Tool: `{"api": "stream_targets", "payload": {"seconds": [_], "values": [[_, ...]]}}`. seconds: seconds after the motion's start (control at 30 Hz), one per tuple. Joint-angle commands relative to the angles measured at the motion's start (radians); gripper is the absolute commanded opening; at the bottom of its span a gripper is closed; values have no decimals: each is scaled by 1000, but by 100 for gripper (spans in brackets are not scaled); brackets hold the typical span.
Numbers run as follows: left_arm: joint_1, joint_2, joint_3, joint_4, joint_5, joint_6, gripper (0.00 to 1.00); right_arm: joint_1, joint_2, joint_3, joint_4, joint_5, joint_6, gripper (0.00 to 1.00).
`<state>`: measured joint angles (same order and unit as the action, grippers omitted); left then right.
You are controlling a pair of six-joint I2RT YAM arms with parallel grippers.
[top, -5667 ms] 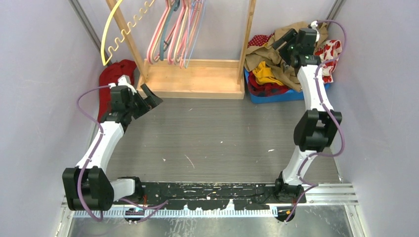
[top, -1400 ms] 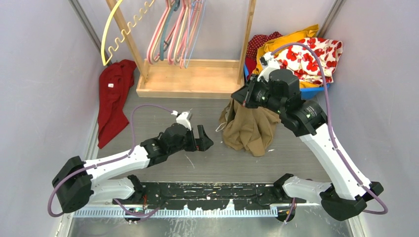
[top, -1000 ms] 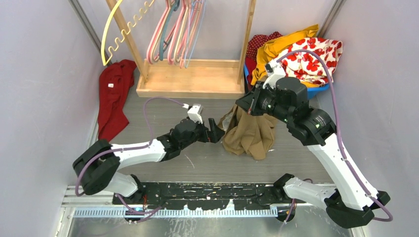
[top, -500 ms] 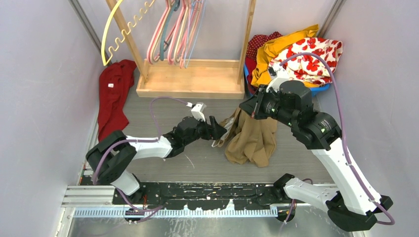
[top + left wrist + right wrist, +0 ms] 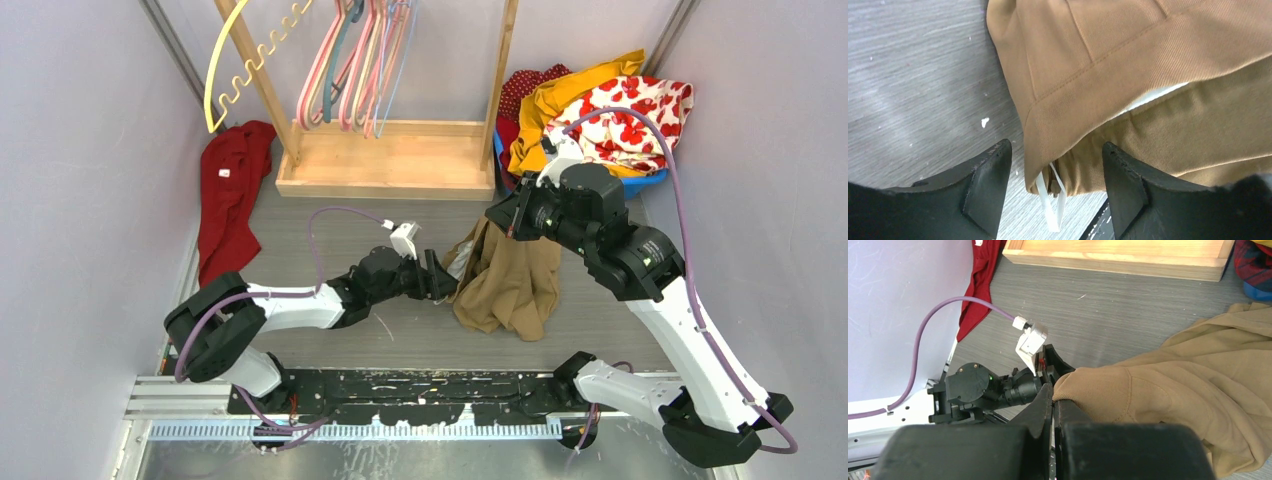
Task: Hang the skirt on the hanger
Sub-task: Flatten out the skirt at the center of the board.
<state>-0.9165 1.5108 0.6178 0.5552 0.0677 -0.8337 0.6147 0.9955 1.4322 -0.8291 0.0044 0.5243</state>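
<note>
The right jaws are clenching a fold of the tan skirt (image 5: 1173, 385), the rest draping below them onto the bench (image 5: 400, 220). The left jaws are standing released, with the skirt's hem corner and a white loop (image 5: 1050, 200) lying between them.

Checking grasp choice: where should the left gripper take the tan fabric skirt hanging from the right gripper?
Its doubled corner above the white ribbon loop, from the left: the tan fabric skirt hangs bunched from the shut right gripper, and that free corner sits between the left gripper's open fingers.
</note>
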Motion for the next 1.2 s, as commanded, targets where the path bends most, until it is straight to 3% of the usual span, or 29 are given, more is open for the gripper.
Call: {"api": "stream_targets", "payload": {"seconds": [0.0, 0.37, 0.53, 0.63, 0.8, 0.93, 1.07, 1.17], "values": [[-13, -29, -24, -29, -30, -21, 63, 8, -4, 10, 110, 19, -13, 1], [-15, 103, 53, -59, -34, -56, 20, 7, -10, 10, 100, 25, -14, 1], [5, -41, 101, -319, -124, 9, 13, 7, -2, -8, 93, 43, -30, 1], [78, -148, 128, -454, -121, 46, 12, 7, 34, -17, 125, 53, -54, 1], [298, -273, 227, -650, -36, 146, 14, 6, 171, 50, 182, 64, -118, 1], [483, -298, 366, -734, 110, 181, 15, -32, 326, 181, 214, 38, -159, 1], [559, -250, 570, -871, 192, 238, 16, -125, 458, 338, 227, -83, -129, 1], [564, -224, 605, -924, 239, 244, 21, -139, 500, 438, 156, -100, -142, 1]]}}
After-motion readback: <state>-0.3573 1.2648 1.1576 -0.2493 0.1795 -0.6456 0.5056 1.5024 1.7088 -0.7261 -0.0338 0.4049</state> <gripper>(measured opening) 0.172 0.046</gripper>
